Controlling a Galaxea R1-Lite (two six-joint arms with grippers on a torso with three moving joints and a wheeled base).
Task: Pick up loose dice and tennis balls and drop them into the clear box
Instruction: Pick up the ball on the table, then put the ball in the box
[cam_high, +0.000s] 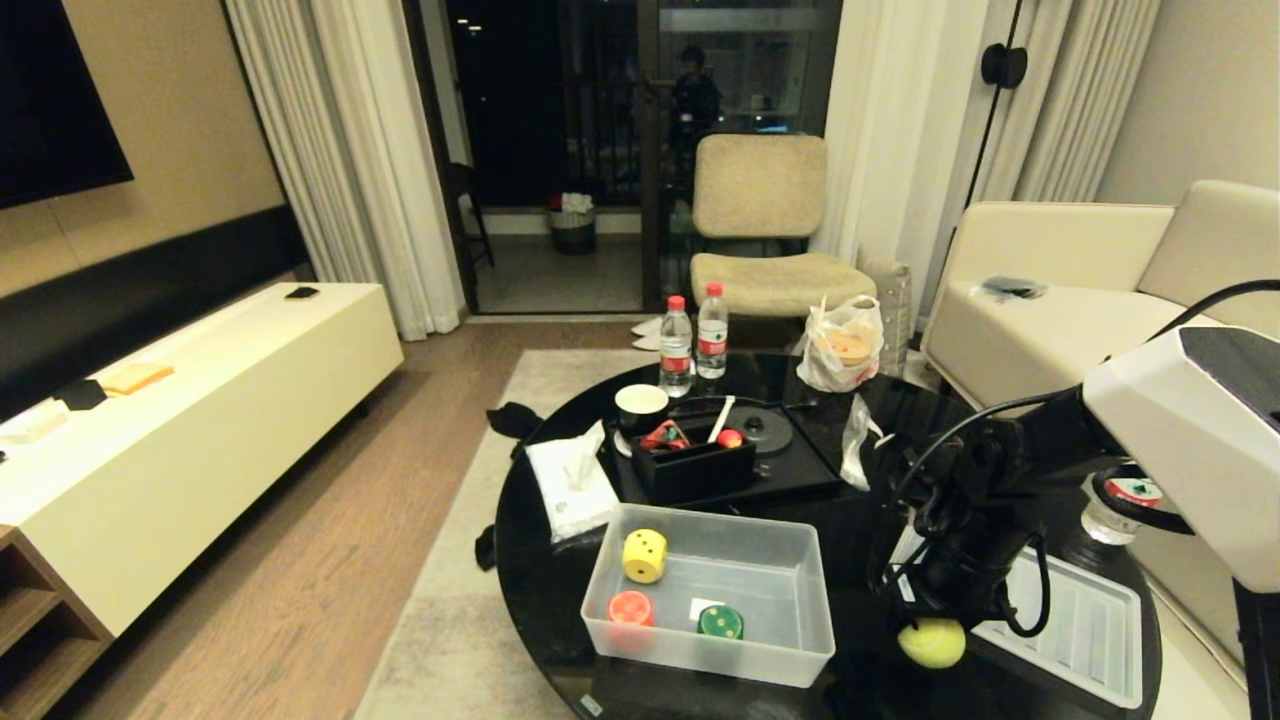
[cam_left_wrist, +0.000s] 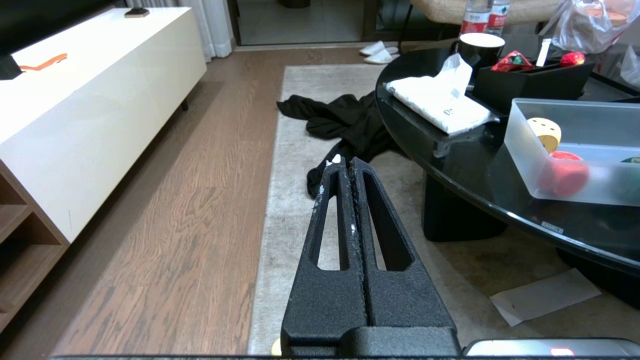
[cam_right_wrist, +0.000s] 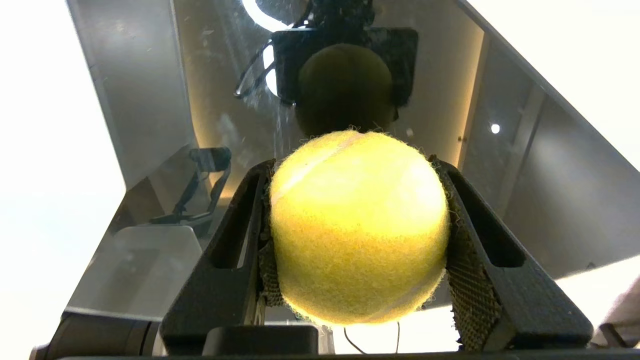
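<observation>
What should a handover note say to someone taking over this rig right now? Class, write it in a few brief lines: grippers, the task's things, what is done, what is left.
Right gripper: shut on a tennis ball, low over the black table, between the clear box and its lid.
Left gripper: shut, empty, parked off the table's edge over the rug.
In the box: yellow die, red die, green die.
Done: ball gripped.
Left: carry the ball over the box and release it. No other loose balls or dice are in view.
</observation>
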